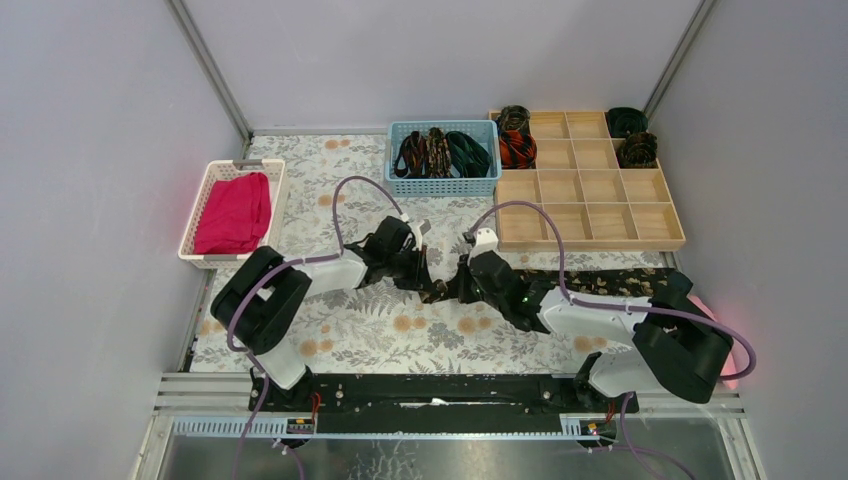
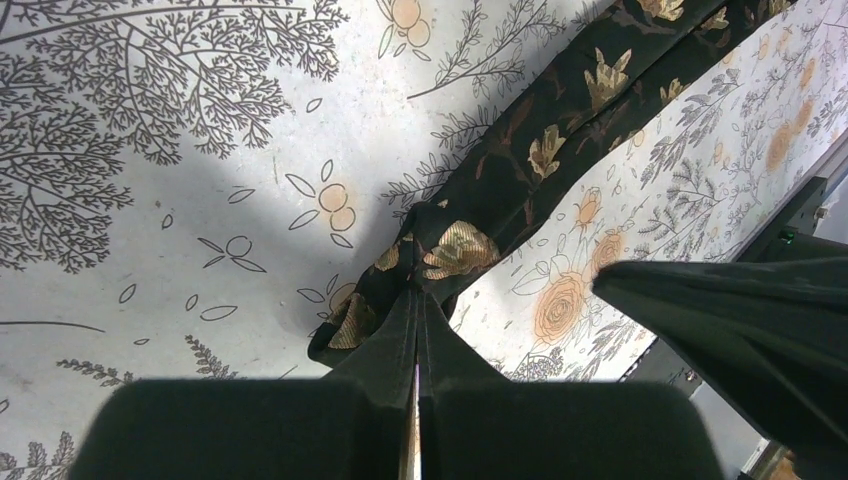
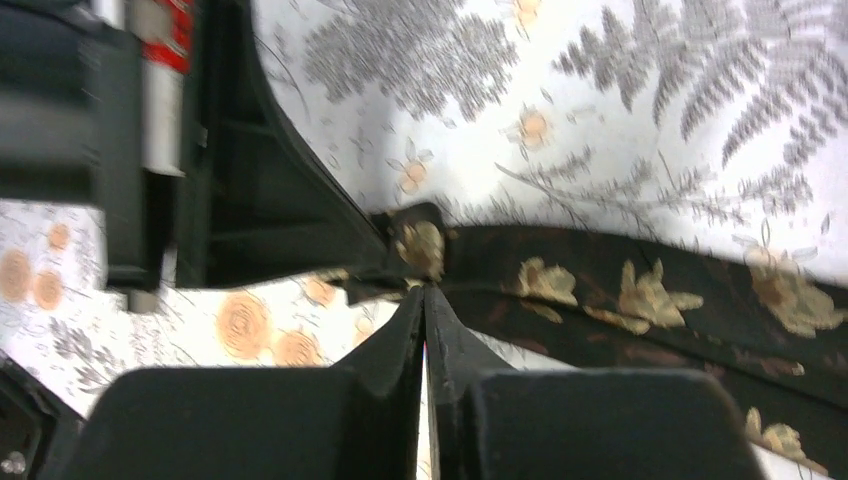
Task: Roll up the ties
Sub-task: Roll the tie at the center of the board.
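One tie [image 2: 560, 130] — left gripper [image 2: 417, 305] pinching it, right gripper [image 3: 425, 300] empty.

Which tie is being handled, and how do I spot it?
Find the wooden tray at far right. Just in front of it lies a black tie with gold leaves. It alone lies flat; the others are coiled in the tray or bundled in the blue basket.

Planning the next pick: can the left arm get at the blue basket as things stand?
Probably, but not freely: nothing stands between the left gripper and the blue basket just beyond it, yet its jaws are shut on the black floral tie.
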Tool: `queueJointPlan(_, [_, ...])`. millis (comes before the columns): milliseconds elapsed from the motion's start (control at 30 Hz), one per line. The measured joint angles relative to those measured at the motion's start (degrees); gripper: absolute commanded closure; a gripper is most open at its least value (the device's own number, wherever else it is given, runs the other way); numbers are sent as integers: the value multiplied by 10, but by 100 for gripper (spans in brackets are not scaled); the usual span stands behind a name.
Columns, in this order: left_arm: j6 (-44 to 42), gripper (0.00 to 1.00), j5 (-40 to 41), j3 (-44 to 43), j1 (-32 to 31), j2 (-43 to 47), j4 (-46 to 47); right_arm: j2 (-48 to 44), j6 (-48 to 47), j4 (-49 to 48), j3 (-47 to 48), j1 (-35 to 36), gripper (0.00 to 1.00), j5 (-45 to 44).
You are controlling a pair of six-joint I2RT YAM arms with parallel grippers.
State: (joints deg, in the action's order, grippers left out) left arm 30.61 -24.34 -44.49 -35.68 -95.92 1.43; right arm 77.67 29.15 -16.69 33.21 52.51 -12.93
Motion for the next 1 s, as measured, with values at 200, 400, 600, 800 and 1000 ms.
queueJointPlan(200, [-4, 100, 4, -14, -3, 14, -30, -2, 2, 26, -35, 5, 100, 2])
queueJointPlan(400, [-5, 100, 13, -20, -3, 32, -43, 0, 3, 36, -42, 32, 100, 1])
queueJointPlan(600, [1, 100, 48, -35, 2, 35, -50, 31, 2, 36, -41, 63, 100, -11])
queueJointPlan(800, [10, 100, 68, -36, 37, 32, -49, 65, 1, 31, -24, 67, 100, -18])
queueJointPlan(1000, [16, 100, 85, -45, 59, -17, -48, 99, -9, 31, 8, 71, 100, -32])
